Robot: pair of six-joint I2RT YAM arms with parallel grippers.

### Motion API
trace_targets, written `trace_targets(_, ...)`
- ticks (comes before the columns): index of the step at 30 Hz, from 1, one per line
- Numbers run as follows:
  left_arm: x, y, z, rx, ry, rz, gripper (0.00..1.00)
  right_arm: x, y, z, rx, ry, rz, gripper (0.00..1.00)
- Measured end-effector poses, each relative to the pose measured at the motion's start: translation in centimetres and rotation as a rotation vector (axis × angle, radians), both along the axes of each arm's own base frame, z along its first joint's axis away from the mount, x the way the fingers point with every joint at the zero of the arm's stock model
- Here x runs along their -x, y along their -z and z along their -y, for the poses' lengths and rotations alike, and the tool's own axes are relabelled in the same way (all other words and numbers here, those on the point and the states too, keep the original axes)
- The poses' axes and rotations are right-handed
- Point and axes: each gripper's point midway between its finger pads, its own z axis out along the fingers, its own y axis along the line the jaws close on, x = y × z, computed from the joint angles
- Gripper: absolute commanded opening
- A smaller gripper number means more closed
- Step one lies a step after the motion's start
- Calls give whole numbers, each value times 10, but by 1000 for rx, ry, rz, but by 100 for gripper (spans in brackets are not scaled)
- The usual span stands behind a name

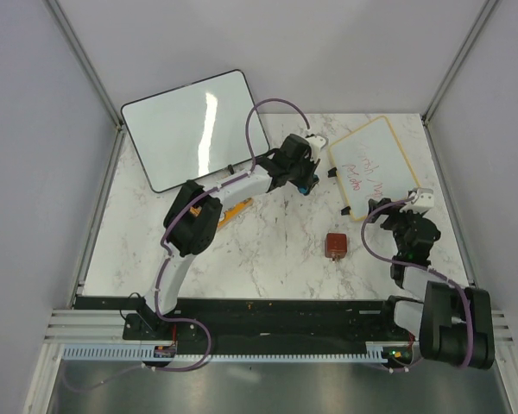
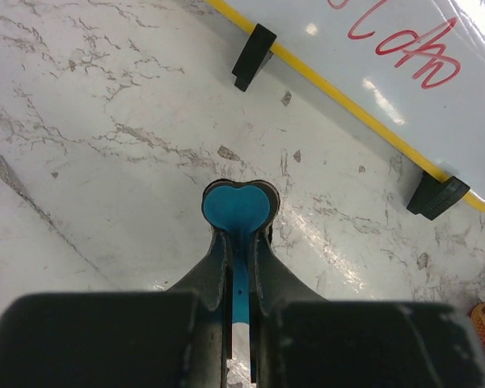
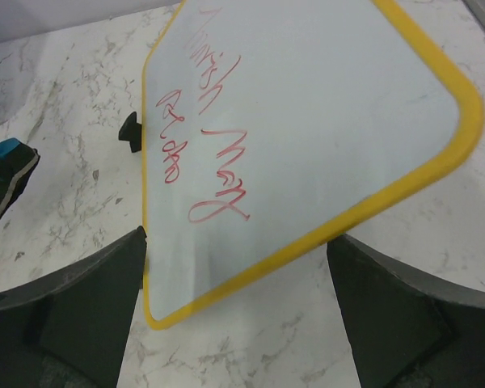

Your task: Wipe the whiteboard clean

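Pinching blue eraser pad (image 2: 240,206) in left gripper (image 2: 241,236), 9 o'clock of yellow-framed red-scribbled whiteboard (image 3: 307,121), ready to wipe; straddling 5 o'clock corner with wide-spread right gripper (image 3: 236,247), probably steadying.

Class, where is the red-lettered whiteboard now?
In the top view the whiteboard sits at the far right of the table, just right of the left gripper and its blue pad, beyond the right gripper.

Open tabletop (image 1: 276,259) in the middle — only a brown block (image 1: 335,246) stands before the whiteboard (image 1: 371,164).
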Motion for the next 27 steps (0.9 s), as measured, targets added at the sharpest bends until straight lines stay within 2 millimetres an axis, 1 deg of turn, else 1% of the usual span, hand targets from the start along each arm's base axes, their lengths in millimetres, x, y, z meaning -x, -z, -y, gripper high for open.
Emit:
trace_targets(6, 4, 9, -3, -15, 0, -15, 2, -14, 18, -24, 38, -75, -16, 98)
trace_targets(9, 5, 12, -5, -20, 0, -21, 2, -18, 18, -28, 75, -82, 7, 98)
trace_targets(11, 6, 13, -5, -23, 0, -23, 2, -20, 22, -31, 99, -86, 14, 98)
trace_targets(13, 6, 14, -6, -24, 0, -24, 2, -18, 41, -36, 111, -105, -28, 98)
trace_targets(14, 6, 15, -6, -25, 0, -26, 2, -14, 53, -37, 116, -112, -65, 98)
trace_targets(15, 7, 16, -6, -26, 0, -27, 2, -8, 62, -39, 121, -119, -93, 98)
trace_targets(16, 7, 17, -7, -28, 0, -29, 2, -7, 63, -41, 126, -123, -96, 98)
trace_targets(23, 8, 19, -7, -29, 0, -30, 2, -25, 39, -41, 165, -125, -14, 98)
trace_targets(25, 8, 19, -7, -29, 0, -31, 2, -35, 33, -40, 171, -119, -6, 98)
trace_targets(27, 8, 19, -7, -29, 0, -31, 2, -38, 27, -40, 176, -118, 16, 98)
